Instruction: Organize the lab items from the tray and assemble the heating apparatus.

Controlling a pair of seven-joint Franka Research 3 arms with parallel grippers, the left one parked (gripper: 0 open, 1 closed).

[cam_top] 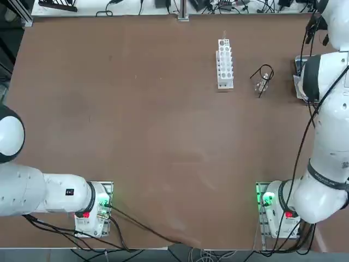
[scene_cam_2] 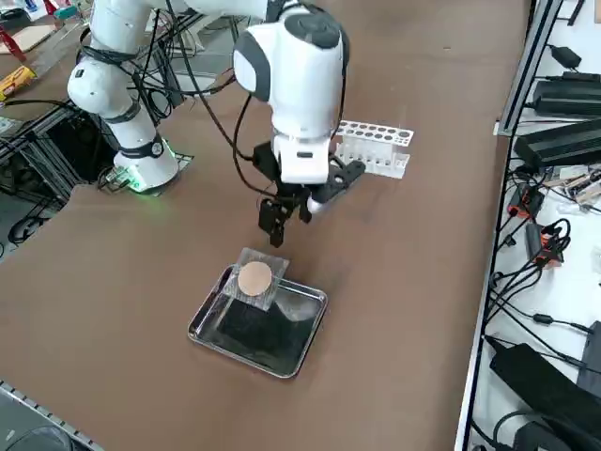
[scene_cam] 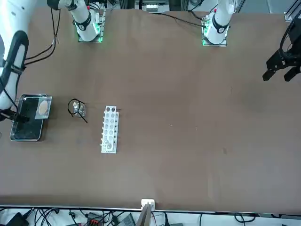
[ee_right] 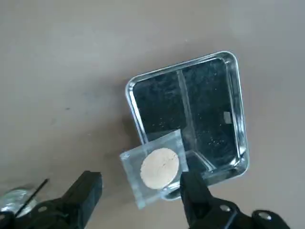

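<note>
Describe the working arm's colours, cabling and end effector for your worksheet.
The right arm has glossy white rounded shells with dark grey joint bands. Loose black cables trail along it. Its base glows green, with a red part. The right end effector is black with two blocky fingers.

White arm (scene_cam_2: 291, 75), black tool (ee_right: 143, 200) (cabled).

Shiny silver metal tray (ee_right: 240, 129), matt grey mesh (ee_right: 155, 167), clear glass burner (scene_cam: 81, 109), matt brown table (cam_top: 136, 136).
</note>
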